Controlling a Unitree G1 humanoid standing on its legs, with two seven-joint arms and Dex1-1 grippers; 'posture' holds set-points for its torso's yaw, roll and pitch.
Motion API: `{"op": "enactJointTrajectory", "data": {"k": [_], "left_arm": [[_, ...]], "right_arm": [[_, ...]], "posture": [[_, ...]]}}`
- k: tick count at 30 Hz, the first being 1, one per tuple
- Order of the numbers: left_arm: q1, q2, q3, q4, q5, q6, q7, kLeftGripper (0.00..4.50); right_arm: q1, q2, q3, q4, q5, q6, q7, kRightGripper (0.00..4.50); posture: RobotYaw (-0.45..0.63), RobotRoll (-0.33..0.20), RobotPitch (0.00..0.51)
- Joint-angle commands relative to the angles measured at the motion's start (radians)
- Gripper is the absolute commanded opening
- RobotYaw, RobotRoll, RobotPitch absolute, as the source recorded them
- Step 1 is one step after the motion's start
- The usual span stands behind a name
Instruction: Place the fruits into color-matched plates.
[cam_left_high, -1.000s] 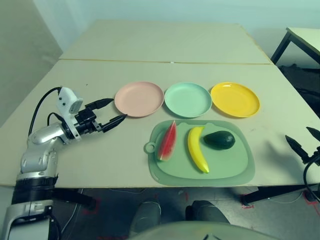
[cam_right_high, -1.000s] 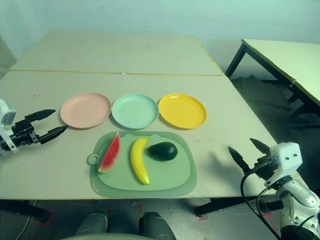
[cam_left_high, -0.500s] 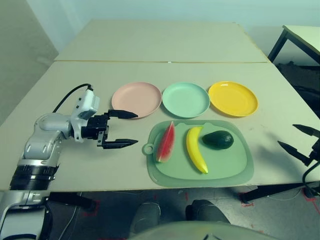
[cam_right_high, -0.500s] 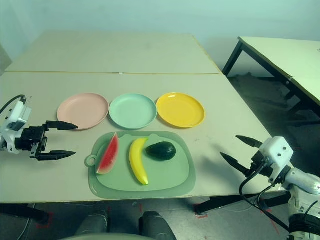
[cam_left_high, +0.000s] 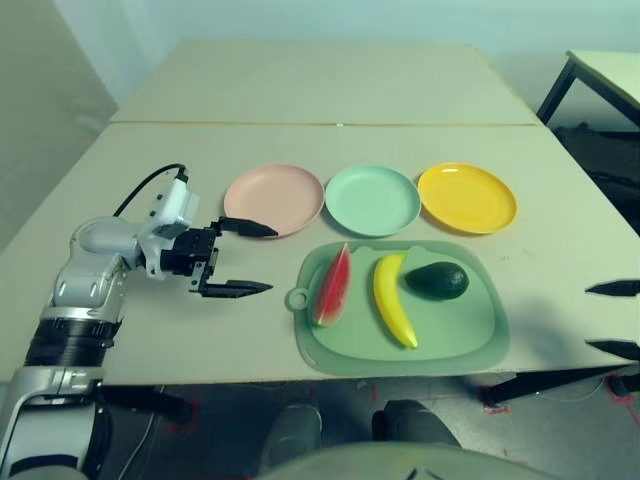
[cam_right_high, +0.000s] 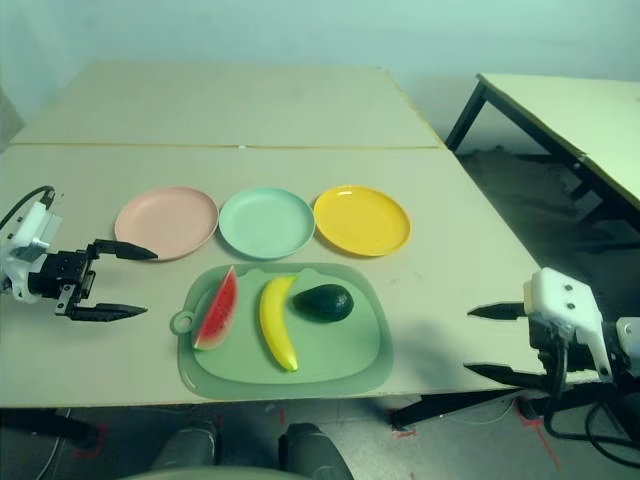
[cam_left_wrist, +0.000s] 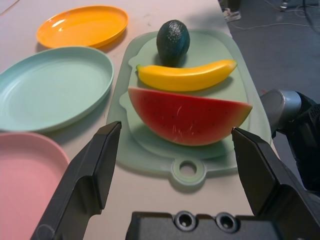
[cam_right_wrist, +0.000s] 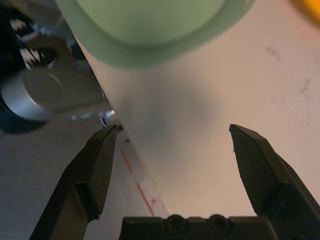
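Here the three toy fruits lie side by side on a large flat green mat (cam_left_high: 470, 335) with a handle hole, near the front edge of the beige table (cam_left_high: 340, 150): the red watermelon wedge (cam_left_high: 334, 284) stands on its green rind at the robot's left, the curved yellow banana (cam_left_high: 392, 298) lies in the middle, and the small dark green avocado (cam_left_high: 438, 280) sits at the right, just beside the banana's far end. Just beyond the mat, three round plates stand in a row, none holding anything: a pale pink plate (cam_left_high: 274, 198) at the left, a mint green plate (cam_left_high: 373, 199) in the middle and a bright yellow plate (cam_left_high: 467, 196) at the right. The left gripper (cam_left_high: 246, 258) hovers over the table left of the mat, pointing toward the watermelon, its two black fingers spread wide and holding nothing. The right gripper (cam_right_high: 492, 342) sits at the table's right front edge, well apart from the fruits, its fingers likewise spread wide and holding nothing.
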Motion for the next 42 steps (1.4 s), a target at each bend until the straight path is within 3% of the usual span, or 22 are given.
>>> {"op": "enactJointTrajectory", "data": {"k": [1,6,11,16,25,42], "left_arm": [[0.032,0.004,-0.011,-0.013,0.009,-0.008,-0.011,4.47],[0.048,0.013,0.005,-0.015,0.005,-0.01,-0.006,4.47],[0.06,0.006,0.005,-0.01,0.015,-0.025,0.01,4.47],[0.054,0.002,0.003,0.002,0.022,-0.031,0.027,4.47],[0.045,0.013,0.043,0.031,0.015,-0.022,0.083,4.47],[-0.001,0.0,0.016,0.03,0.035,-0.018,0.08,4.47]], "right_arm": [[-0.077,-0.051,-0.007,-0.154,0.065,0.185,-0.037,4.5],[-0.251,-0.117,0.143,-0.369,0.074,0.386,-0.063,4.5],[-0.598,-0.002,0.454,-0.437,-0.082,0.489,-0.103,4.5],[-0.795,0.091,0.708,-0.393,-0.271,0.538,-0.068,4.5],[-0.924,0.166,0.863,-0.294,-0.418,0.582,0.002,4.5],[-0.886,0.261,0.905,-0.267,-0.478,0.66,-0.024,4.5]], "posture": [[-0.01,0.0,0.051],[0.01,0.0,0.055],[0.03,0.0,0.046],[0.07,0.0,0.053],[0.11,0.0,0.05],[0.09,0.0,0.037]]}}
